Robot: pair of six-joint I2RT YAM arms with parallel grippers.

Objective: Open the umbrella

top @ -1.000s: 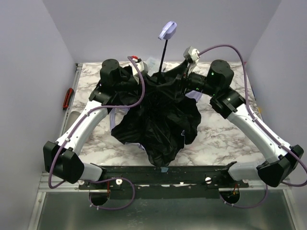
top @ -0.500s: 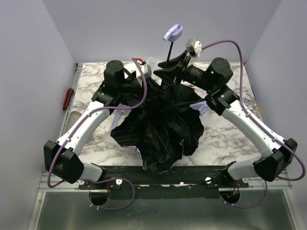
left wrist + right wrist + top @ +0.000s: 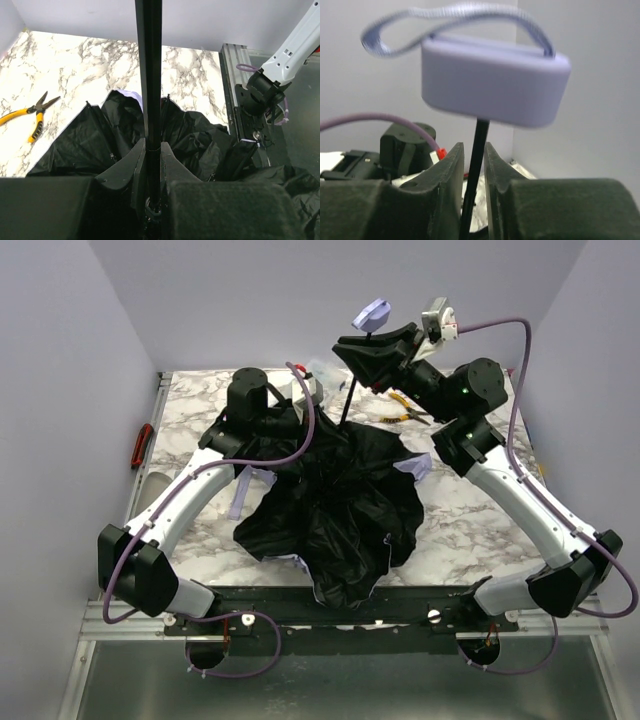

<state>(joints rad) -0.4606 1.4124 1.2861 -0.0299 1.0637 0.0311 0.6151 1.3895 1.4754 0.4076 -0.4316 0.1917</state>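
1. The umbrella [image 3: 335, 500] lies upside down in the middle of the counter [image 3: 470, 520]. Its black lining faces up in a crumpled heap, and a little pale lavender shows at the edges.
2. Its thin black shaft [image 3: 346, 400] rises from the heap, leaning toward the far right. The lavender handle [image 3: 495, 80] sits at the top, well clear of the counter. That near-upright line is the long axis on which any opening move depends.
3. The left claw [image 3: 152, 150] is low on the shaft, just above the folds of lining. It is clamped on the shaft, with both fingers pressed against it.
4. The right claw [image 3: 473, 150] is at the top of the shaft, directly under the handle. Its jaws straddle the shaft closely, but a sliver of background shows on one side, so it is not yet pinching.
5. Both claws sit on the same axis: the left is nearer the canopy and the right is nearer the handle.
6. I judge that the right claw must first close fully under the handle. One claw can then hold the shaft while the other travels straight along it to spread the ribs.
7. A sideways pull could bend the slim shaft or drag the heap across the counter.
8. Yellow pliers [image 3: 37, 117] lie on the counter beyond the canopy, apart from it.
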